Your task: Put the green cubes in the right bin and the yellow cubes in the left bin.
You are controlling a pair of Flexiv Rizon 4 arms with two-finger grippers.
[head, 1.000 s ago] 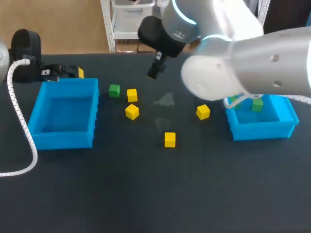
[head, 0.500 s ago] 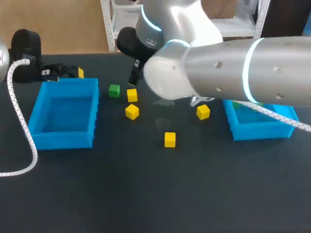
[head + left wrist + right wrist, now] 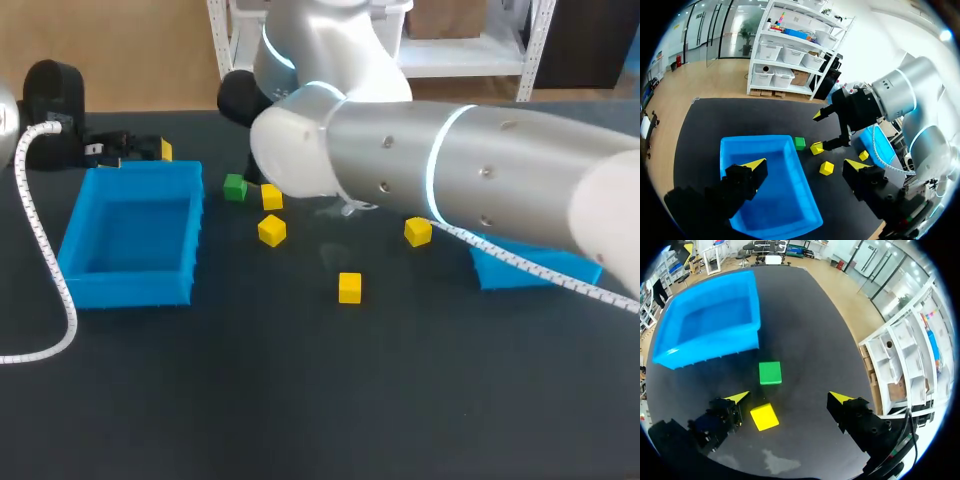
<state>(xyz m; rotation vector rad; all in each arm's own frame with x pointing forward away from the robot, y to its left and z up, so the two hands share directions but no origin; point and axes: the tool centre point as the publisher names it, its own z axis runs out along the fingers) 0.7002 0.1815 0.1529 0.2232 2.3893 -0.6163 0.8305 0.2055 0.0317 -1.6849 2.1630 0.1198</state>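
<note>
A green cube lies right of the left blue bin, with a yellow cube beside it. More yellow cubes are scattered mid-table. My right arm reaches over to this group. Its gripper hangs open above the table, the green cube just ahead of it and a yellow cube between its fingers, untouched. My left gripper is open and empty above the left bin, behind which it shows in the head view. My right arm hides most of the right bin.
A white cable loops along the table's left side past the left bin. The black shape at the back left is my left gripper's body. From the left wrist, my right gripper shows right of the green cube.
My right arm has swung left from mid-table to beside the green cube and now covers most of the right bin. My left arm has stayed put.
</note>
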